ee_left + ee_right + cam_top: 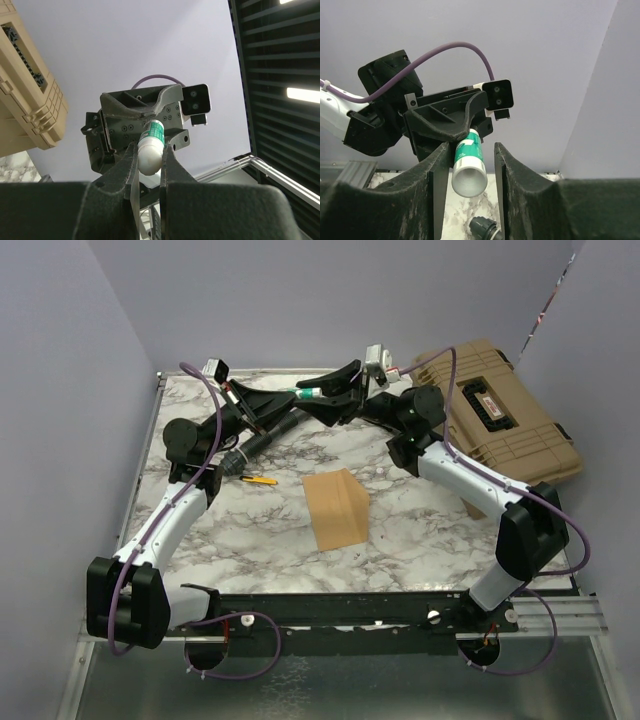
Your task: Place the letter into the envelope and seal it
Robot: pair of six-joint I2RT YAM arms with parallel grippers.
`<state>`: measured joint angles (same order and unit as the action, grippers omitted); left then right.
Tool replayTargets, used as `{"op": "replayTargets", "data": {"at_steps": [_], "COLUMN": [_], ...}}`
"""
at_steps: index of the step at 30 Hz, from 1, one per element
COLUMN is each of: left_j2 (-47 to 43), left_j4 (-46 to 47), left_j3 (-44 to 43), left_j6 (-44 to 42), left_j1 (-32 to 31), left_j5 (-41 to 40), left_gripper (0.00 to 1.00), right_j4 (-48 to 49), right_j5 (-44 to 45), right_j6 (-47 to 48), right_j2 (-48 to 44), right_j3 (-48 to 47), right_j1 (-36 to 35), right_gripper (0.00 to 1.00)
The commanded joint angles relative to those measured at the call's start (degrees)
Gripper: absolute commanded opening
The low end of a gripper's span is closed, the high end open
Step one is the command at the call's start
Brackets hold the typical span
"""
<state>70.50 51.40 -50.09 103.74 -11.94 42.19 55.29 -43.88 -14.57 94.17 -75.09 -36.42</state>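
Note:
A white and green glue stick [309, 391] is held in the air over the back of the table between both grippers. My left gripper [149, 150] is shut on the stick's rounded white end [151, 145]. My right gripper [470, 149] is open, with its fingers on either side of the stick's other end [469, 170] and a gap on the right side. The brown envelope [334, 510] lies at the table's middle, its flap raised along its right side. The letter does not show apart from the envelope.
A tan hard case [505, 410] lies at the back right, also showing in the left wrist view [25, 100]. A small yellow and black item [259, 480] lies on the marble table [250, 530] left of the envelope. Purple cables loop from both arms.

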Motion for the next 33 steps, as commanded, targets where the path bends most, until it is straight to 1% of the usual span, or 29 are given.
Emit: {"op": "replayTargets", "data": {"at_steps": [1,10,11,12,13,15,16,17,18,20,21,22,23,25,27,28,29,30,32,33], "left_j2": [-1.4,-1.6,-1.6,-1.7,-1.6,-1.8,-2.0,-2.2,-2.5,-3.5,-4.0,-4.4,-5.0,-5.7,-5.6,-5.2,-4.7,-4.1,-2.4,-1.4], "left_j4": [2.3,2.3,2.3,2.3,2.3,2.1,1.6,0.5,-1.1,-6.2,-9.6,-13.8,-19.4,-33.9,-48.8,-54.3,-58.2,-60.1,-60.3,-60.1], "left_j3": [0.3,0.3,0.3,0.2,0.0,-0.3,-0.3,-0.3,-0.2,0.1,0.1,0.0,-0.3,-2.3,-5.0,-5.9,-6.1,-5.4,-2.6,-1.6], "left_j6": [-0.1,-0.1,-0.2,-0.4,-0.8,-1.8,-2.6,-3.7,-5.1,-9.4,-12.3,-17.3,-21.6,-33.5,-45.1,-49.7,-53.0,-54.4,-55.5,-55.9], "left_j1": [0.0,0.0,0.0,0.1,0.0,0.0,0.0,0.0,0.1,0.1,0.1,0.1,0.1,0.1,0.2,0.2,0.1,0.1,-0.2,-0.8], "left_j5": [-0.7,-0.8,-0.8,-0.7,-0.4,0.1,0.4,0.7,1.0,2.0,2.7,3.2,3.6,3.1,0.8,-0.6,-2.2,-3.4,-5.0,-6.6], "left_gripper": [0.00,0.00,0.00,0.02,0.14,0.54,0.67,0.76,0.83,0.93,0.95,0.96,0.96,0.96,0.93,0.91,0.89,0.84,0.76,0.68], "right_j4": [-2.9,-6.8,-6.8,-6.9,-7.2,-9.0,-10.7,-13.7,-17.6,-25.6,-28.5,-31.7,-35.7,-45.0,-53.6,-57.2,-60.6,-63.3,-67.1,-67.9], "right_j5": [-1.0,1.0,1.6,2.5,3.9,8.5,11.9,15.5,20.1,29.0,33.2,36.0,38.5,41.9,43.5,44.5,45.2,45.3,44.4,44.3], "right_j6": [1.8,5.4,5.8,6.2,6.3,6.2,5.7,5.1,4.8,3.0,2.7,2.5,2.7,2.9,3.5,3.6,3.9,3.7,2.5,1.5], "right_j2": [1.0,0.0,-0.3,-0.7,-1.0,-2.1,-2.8,-3.4,-4.1,-5.1,-5.5,-5.9,-6.0,-5.7,-5.4,-5.4,-5.5,-5.4,-5.7,-6.1], "right_j3": [-2.2,-2.3,-1.8,-1.4,-1.1,-0.6,-0.5,-0.9,-1.5,-2.9,-3.2,-3.4,-4.0,-5.7,-6.3,-5.7,-4.7,-3.4,0.2,2.5], "right_j1": [-0.5,-0.8,-0.8,-0.7,-0.7,-0.7,-0.7,-0.7,-0.7,-0.6,-0.7,-0.7,-0.7,-0.7,-0.7,-0.7,-0.7,-0.7,-0.7,-1.1], "right_gripper": [0.36,0.03,0.01,0.01,0.01,0.00,0.00,0.01,0.01,0.00,0.00,0.00,0.01,0.00,0.00,0.00,0.00,0.01,0.01,0.01]}}
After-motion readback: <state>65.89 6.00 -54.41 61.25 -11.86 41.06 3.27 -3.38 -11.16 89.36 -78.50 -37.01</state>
